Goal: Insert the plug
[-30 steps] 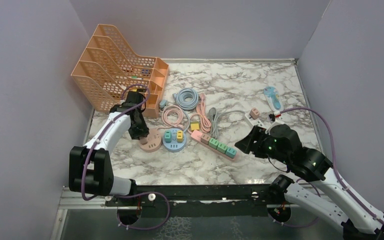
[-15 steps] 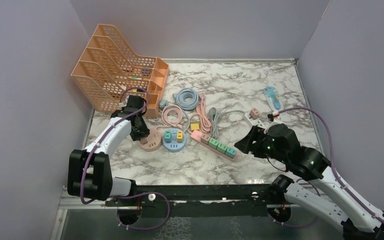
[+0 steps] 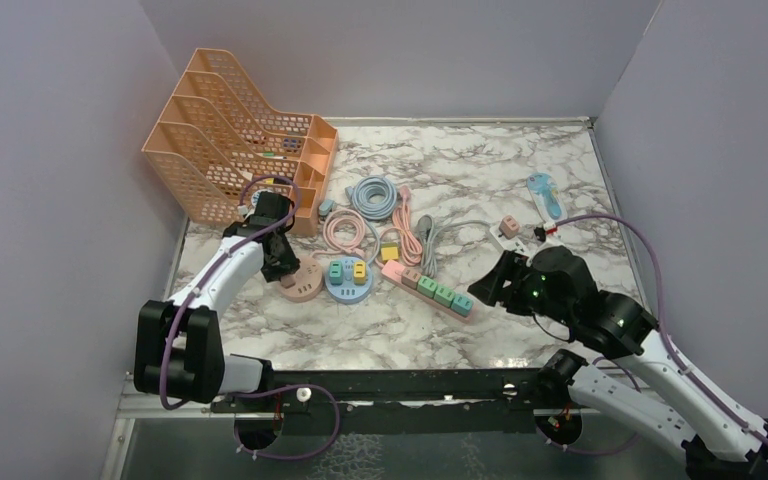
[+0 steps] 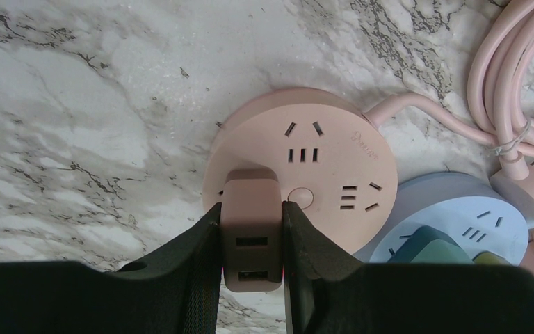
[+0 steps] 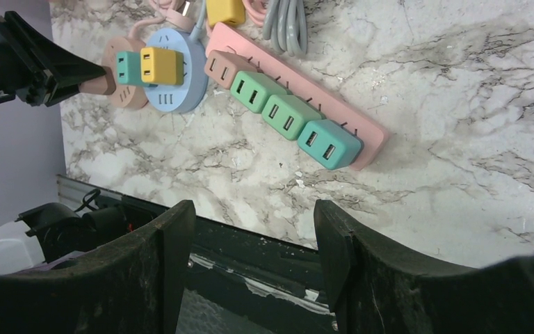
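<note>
I've got the left gripper [image 4: 250, 216] clamped on the pink plug [image 4: 252, 243], lower centre of the left wrist view, gripped by its 2 sides to press squarely into the round socket [image 4: 313, 167]. The right gripper [image 5: 250, 233] hangs apart, empty.

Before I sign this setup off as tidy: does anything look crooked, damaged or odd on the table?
Nothing stands out. The pink plug sits square between the left jaws, at the rim of the round pink socket. The other plugs on the blue socket and the strip look straight; no damage shows.
</note>
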`<state>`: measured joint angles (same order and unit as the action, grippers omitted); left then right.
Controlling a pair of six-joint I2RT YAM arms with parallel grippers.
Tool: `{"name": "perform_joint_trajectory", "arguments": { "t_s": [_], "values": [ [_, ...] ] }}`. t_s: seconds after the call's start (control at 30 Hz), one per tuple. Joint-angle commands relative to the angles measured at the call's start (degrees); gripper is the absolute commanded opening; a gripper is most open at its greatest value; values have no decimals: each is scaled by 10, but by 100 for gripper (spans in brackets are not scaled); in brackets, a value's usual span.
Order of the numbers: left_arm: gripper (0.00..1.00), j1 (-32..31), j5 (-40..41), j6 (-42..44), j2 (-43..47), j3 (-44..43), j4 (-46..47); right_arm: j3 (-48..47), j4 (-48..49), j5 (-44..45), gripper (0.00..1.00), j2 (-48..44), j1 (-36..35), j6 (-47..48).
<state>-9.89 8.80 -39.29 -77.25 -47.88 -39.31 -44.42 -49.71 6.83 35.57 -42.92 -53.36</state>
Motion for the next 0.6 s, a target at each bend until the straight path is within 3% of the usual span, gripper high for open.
{"name": "perform_joint_trajectory", "arguments": {
  "t_s": [0.0,0.1,0.2,0.4,0.57],
  "values": [
    [27,1,-16,20,6,10,-46,-9,0,39,63,6,-2,-8],
    [47,1,-24,32,53,-15,-65,-13,5,46,63,16,-2,4],
    [58,2,-26,45,88,-41,-81,-14,27,54,63,29,-2,35],
    [61,1,-35,86,146,-73,-88,3,133,60,63,67,-2,144],
    [62,1,-114,133,220,-68,-56,-46,175,28,63,184,-2,203]
  ]
}}
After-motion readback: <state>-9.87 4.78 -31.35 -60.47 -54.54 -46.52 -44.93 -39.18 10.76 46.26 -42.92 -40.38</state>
